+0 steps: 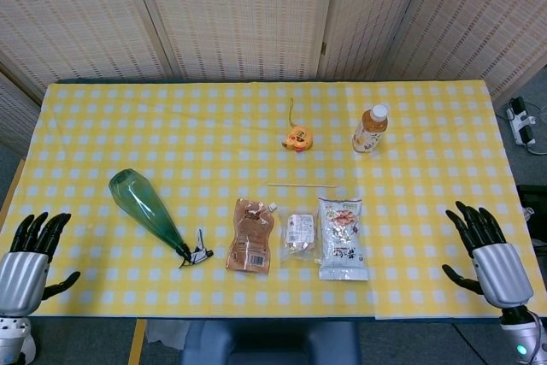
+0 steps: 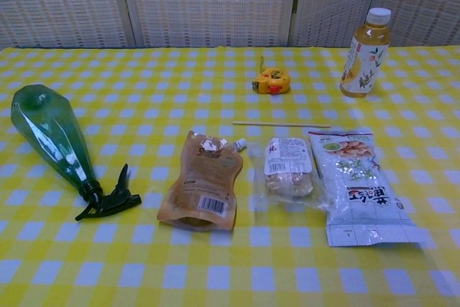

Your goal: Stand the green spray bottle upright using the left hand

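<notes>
Head view: green spray bottle (image 1: 147, 209) lies on its side.
Left hand (image 1: 24, 267) fingers spread, empty, well apart from it; right hand (image 1: 489, 252) likewise spread, empty.

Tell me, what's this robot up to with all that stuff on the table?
Nothing is being handled yet. The green spray bottle lies on its side on the yellow checked tablecloth, black nozzle toward the robot. The left hand meant to stand it up is moving in from the near left edge, fingers apart and empty, well short of the bottle. The right hand hangs open at the opposite edge. A brown pouch, snack packets and a tea bottle lie untouched.
</notes>
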`<control>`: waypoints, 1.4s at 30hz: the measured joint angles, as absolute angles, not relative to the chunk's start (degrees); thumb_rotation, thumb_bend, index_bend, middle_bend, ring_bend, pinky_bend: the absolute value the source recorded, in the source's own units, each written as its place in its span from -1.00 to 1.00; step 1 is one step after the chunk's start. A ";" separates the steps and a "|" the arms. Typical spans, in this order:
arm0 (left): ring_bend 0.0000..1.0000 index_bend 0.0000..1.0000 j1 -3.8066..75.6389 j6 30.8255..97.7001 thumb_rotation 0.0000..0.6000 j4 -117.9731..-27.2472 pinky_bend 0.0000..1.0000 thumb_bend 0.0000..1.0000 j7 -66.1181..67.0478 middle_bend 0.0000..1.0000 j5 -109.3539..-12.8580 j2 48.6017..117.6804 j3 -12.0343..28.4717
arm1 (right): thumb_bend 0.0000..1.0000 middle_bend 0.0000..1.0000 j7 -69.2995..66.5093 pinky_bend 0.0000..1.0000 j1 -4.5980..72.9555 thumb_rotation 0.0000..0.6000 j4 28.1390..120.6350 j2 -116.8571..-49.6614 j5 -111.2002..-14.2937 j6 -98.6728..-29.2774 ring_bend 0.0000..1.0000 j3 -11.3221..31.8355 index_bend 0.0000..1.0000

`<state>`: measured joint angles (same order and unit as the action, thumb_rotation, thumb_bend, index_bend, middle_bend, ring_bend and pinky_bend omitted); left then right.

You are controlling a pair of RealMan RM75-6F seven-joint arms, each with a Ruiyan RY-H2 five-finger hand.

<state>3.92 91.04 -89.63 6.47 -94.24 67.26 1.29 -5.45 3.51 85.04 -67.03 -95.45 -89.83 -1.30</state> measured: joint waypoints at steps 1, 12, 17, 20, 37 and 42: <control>0.72 -0.61 4.27 91.49 1.00 -88.03 0.69 -0.73 5.56 0.95 -95.14 68.19 1.35 | -0.53 -1.00 -5.47 -1.00 3.26 1.00 85.07 -66.96 -95.25 -90.05 -1.00 -1.29 -1.00; 1.00 -0.36 10.27 86.45 1.00 -77.67 0.96 -0.71 -1.70 1.00 -100.80 73.94 0.01 | -0.53 -1.00 -5.19 -1.00 4.21 1.00 84.39 -67.65 -93.20 -86.88 -1.00 -0.52 -1.00; 1.00 -0.37 13.47 80.27 1.00 -77.26 0.96 -0.70 -0.17 1.00 -100.23 74.60 -0.72 | -0.52 -1.00 -4.88 -1.00 4.78 1.00 84.06 -68.14 -92.04 -85.72 -1.00 -0.01 -1.00; 1.00 -0.37 14.47 79.73 1.00 -75.58 0.96 -0.71 -0.18 1.00 -100.33 76.15 -0.84 | -0.53 -1.00 -4.85 -1.00 4.85 1.00 83.88 -68.22 -91.33 -85.24 -1.00 0.21 -1.00; 1.00 -0.39 18.94 83.40 1.00 -56.03 0.96 -0.70 -7.62 1.00 -103.09 89.96 -1.14 | -0.53 -1.00 -6.33 -1.00 4.24 1.00 83.48 -67.43 -89.07 -85.11 -1.00 0.99 -1.00; 1.00 -0.39 20.33 84.54 1.00 -50.97 0.96 -0.71 -10.12 1.00 -103.82 93.23 -1.49 | -0.53 -1.00 -6.11 -1.00 3.76 1.00 83.46 -67.35 -88.55 -85.34 -1.00 1.07 -1.00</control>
<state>20.33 84.54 -50.97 -10.12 -103.82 93.23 -1.49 -6.11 3.76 83.46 -67.35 -88.55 -85.34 1.07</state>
